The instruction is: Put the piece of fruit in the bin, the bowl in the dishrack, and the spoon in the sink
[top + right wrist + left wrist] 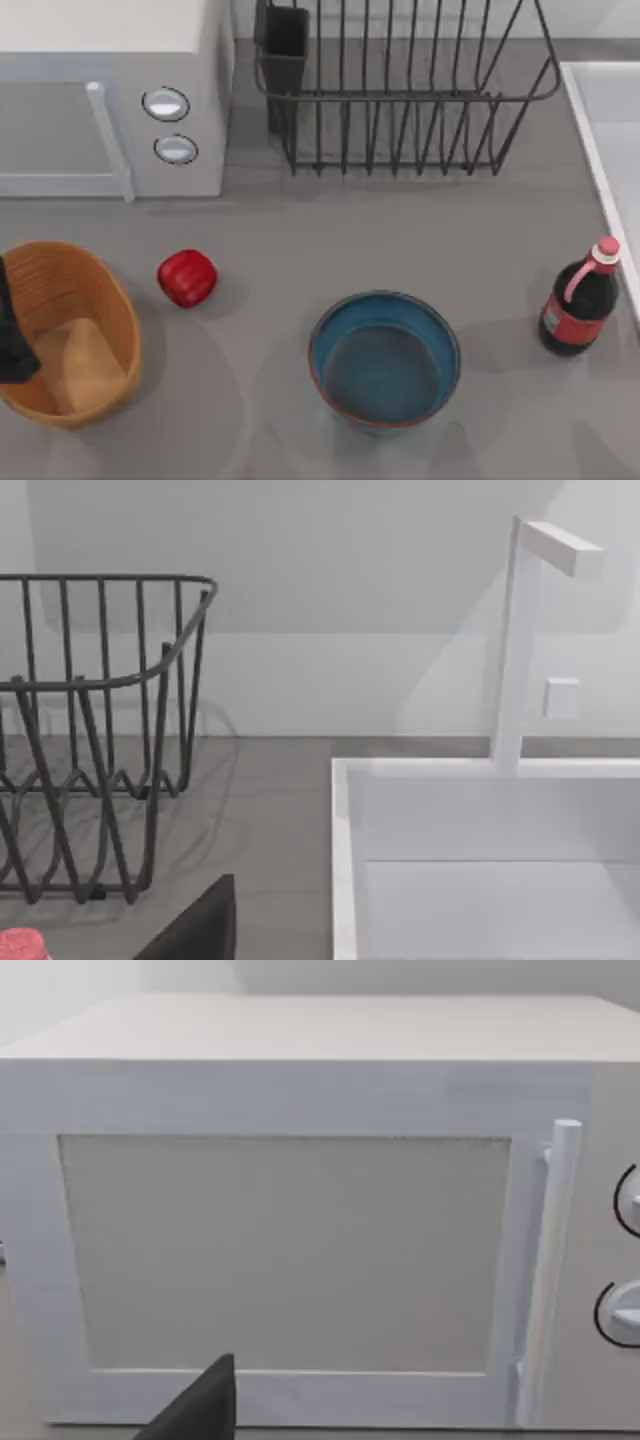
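Top view first: piece of fruit (187, 277), red and glossy, rests on the grey table (300, 240), just beside the bin (95, 290) at the table's left, apart from it; bin holds no fruit. Bowl (384, 358), blue-teal with a reddish rim, stands upright near the table's front centre, nothing inside, well apart from the dishrack (400, 95) at the back, whose black utensil cup (285, 45) sits at its left corner. Sink (610, 120) runs along the right edge; the right wrist view looks into its pale basin (480, 880) with a white tap (520, 640) behind it. No spoon made out on the table. Left arm: a dark part of it overlaps the bin's left edge (12, 330); left gripper itself not resolved, cannot tell its state. Right gripper likewise: a dark wedge at the frame edge in its wrist view, state cannot be told. Judgement: nothing placed yet, fruit step looks to be first in hand; next move calls for the left gripper to travel right over the fruit, descend, close on it, then carry it back over the bin. Other items: white microwave (110, 100) with two knobs back left, its door in the left wrist view (290, 1250); dark bottle (580, 300) with red cap beside the sink, red label, no writing legible
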You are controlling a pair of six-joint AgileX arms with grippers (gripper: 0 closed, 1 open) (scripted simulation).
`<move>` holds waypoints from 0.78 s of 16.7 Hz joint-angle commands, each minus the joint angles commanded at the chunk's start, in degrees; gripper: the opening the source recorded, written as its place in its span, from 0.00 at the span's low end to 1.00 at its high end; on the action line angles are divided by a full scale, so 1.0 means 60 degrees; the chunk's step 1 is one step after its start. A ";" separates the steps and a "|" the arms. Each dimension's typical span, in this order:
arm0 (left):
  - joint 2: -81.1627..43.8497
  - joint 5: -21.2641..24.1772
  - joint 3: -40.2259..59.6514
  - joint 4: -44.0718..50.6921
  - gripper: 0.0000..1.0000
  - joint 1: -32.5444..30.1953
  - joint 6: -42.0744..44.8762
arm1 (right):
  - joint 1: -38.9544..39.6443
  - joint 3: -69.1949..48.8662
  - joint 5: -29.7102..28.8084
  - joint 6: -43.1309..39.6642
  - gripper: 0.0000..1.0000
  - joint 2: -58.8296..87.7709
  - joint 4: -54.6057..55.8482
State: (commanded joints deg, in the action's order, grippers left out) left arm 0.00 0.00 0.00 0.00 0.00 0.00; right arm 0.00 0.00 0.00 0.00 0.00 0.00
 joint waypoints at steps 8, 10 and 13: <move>-0.2106 -0.0080 0.1852 0.1301 1.00 -0.0544 0.0433 | 0.0000 0.0000 0.0000 0.0000 1.00 0.0000 0.0000; -0.3587 -0.0129 0.3008 0.2114 1.00 -0.0883 0.0704 | 0.0000 0.0000 0.0000 0.0000 1.00 0.0000 0.0000; -0.6302 -0.0216 0.5019 0.3525 1.00 -0.1473 0.1174 | 0.0000 0.0000 0.0000 0.0000 1.00 0.0000 0.0000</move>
State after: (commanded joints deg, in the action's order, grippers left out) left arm -37.81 -1.30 30.11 21.15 -8.84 7.04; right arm 0.00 0.00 0.00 0.00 0.00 0.00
